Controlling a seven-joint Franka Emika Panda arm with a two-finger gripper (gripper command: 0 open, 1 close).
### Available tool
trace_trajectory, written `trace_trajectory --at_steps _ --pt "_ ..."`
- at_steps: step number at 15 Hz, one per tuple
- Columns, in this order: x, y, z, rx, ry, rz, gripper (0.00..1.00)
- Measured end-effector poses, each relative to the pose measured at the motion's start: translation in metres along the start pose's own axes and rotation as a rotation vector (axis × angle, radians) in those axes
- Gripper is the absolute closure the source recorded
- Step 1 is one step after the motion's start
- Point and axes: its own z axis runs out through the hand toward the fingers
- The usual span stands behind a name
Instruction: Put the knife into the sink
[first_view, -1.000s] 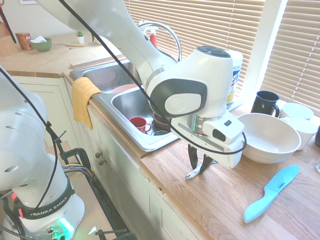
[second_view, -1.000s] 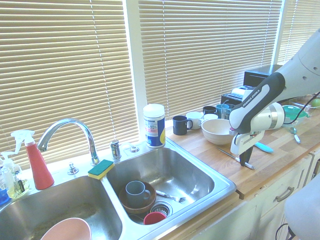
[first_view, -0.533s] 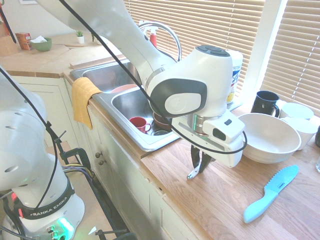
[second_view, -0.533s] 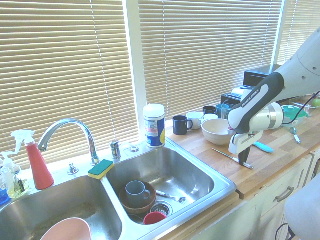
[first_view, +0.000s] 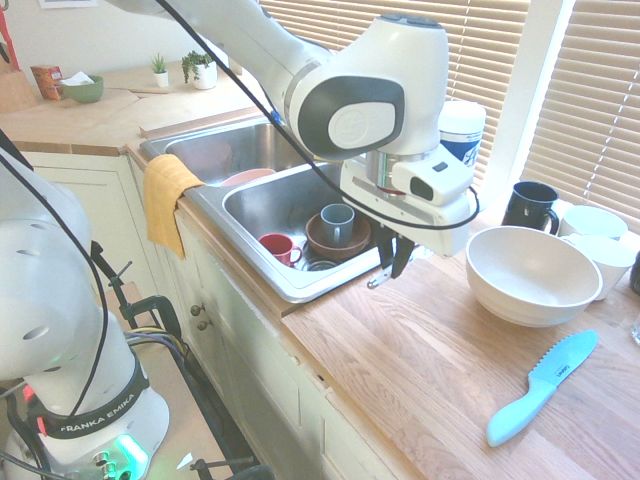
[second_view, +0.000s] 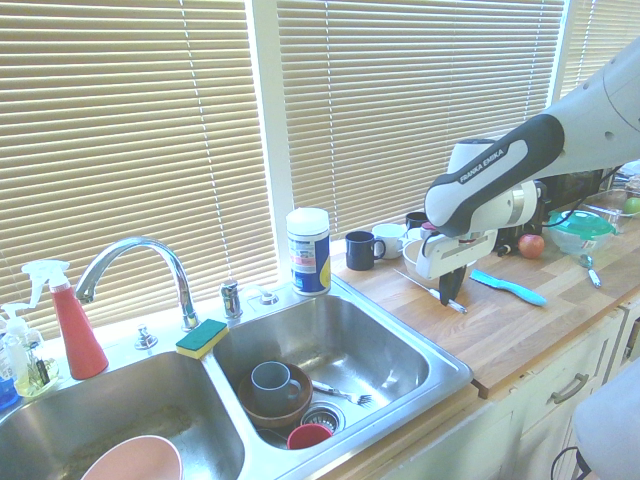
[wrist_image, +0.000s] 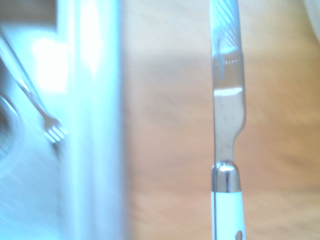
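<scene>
My gripper (first_view: 393, 264) is shut on the knife (first_view: 376, 282), a slim table knife with a grey blade and a white handle. It hangs lifted off the wooden counter, close to the sink's (first_view: 292, 286) right rim. From the other side, the knife (second_view: 425, 287) sticks out level on both sides of the gripper (second_view: 452, 292), above the counter just right of the sink (second_view: 452, 366). The wrist view shows the knife (wrist_image: 227, 115) over wood, with the sink's shiny rim (wrist_image: 95, 125) alongside.
The near basin holds a brown bowl with a grey mug (first_view: 337, 232), a red cup (first_view: 277, 247) and a fork (second_view: 340, 393). A white bowl (first_view: 535, 275), a light-blue serrated knife (first_view: 540, 388) and mugs (first_view: 529, 205) stand on the counter. A yellow cloth (first_view: 165, 195) hangs over the sink's front edge.
The gripper has shut on the knife, lifted it off the counter and carried it toward the sink's right rim.
</scene>
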Motion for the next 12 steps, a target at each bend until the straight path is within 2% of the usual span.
trace_trajectory --at_steps 2,6,12 --pt "-0.016 -0.034 -0.004 0.0 0.014 0.048 1.0" --pt "-0.058 -0.111 0.002 -0.01 0.038 0.069 1.0" --pt "-0.082 -0.188 0.044 -0.011 0.049 0.122 1.0"
